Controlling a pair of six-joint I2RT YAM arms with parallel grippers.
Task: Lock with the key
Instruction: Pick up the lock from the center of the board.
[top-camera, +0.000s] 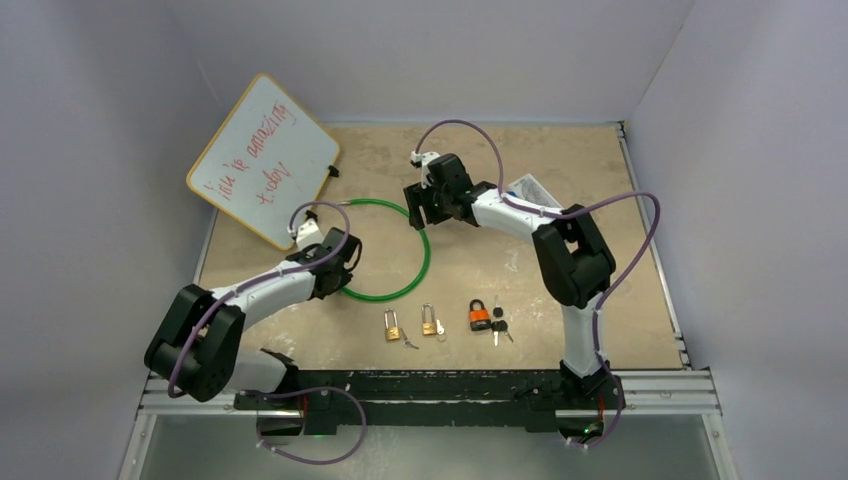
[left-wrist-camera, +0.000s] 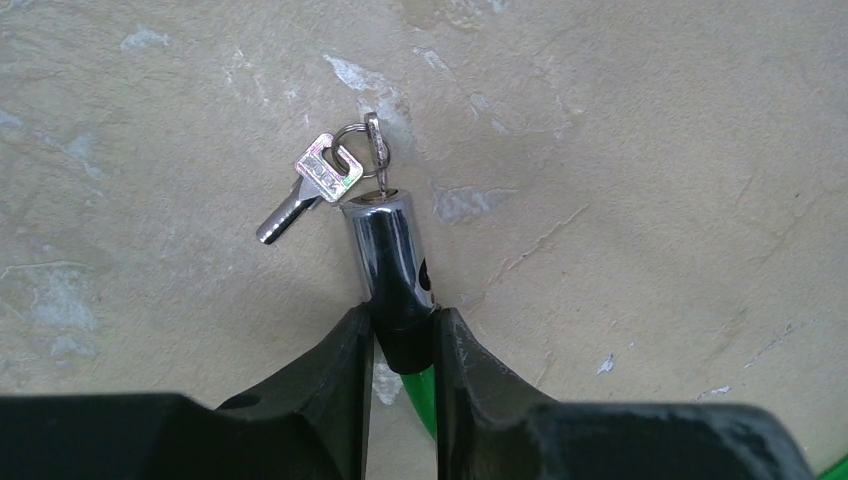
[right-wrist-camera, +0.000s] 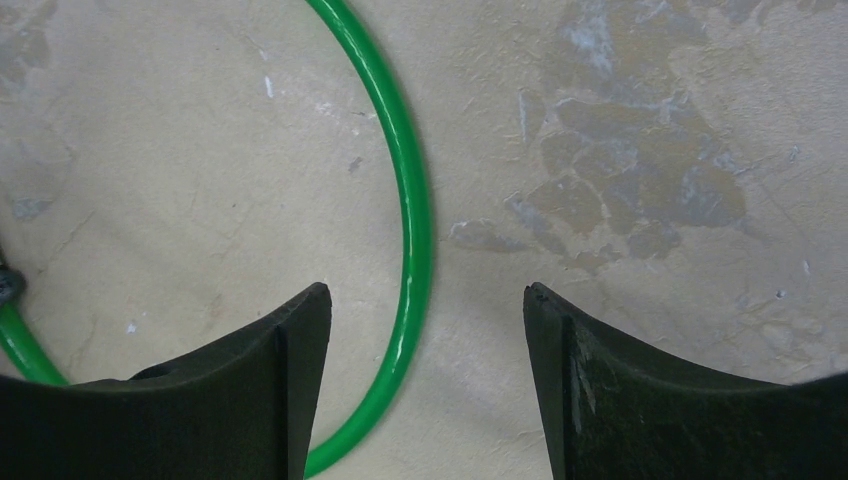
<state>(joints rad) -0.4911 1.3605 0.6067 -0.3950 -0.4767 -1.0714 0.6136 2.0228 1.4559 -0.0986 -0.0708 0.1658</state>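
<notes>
A green cable lock lies in a loop on the table. My left gripper is shut on its chrome lock cylinder, where the black collar meets the green cable. A key sits in the cylinder's end, and a second key hangs from its ring. In the top view the left gripper is at the loop's left side. My right gripper is open above the green cable, which passes between its fingers without touching them. In the top view the right gripper is at the loop's top right.
Two brass padlocks and an orange padlock with black keys lie near the front edge. A whiteboard leans at the back left. A plastic packet lies behind the right arm.
</notes>
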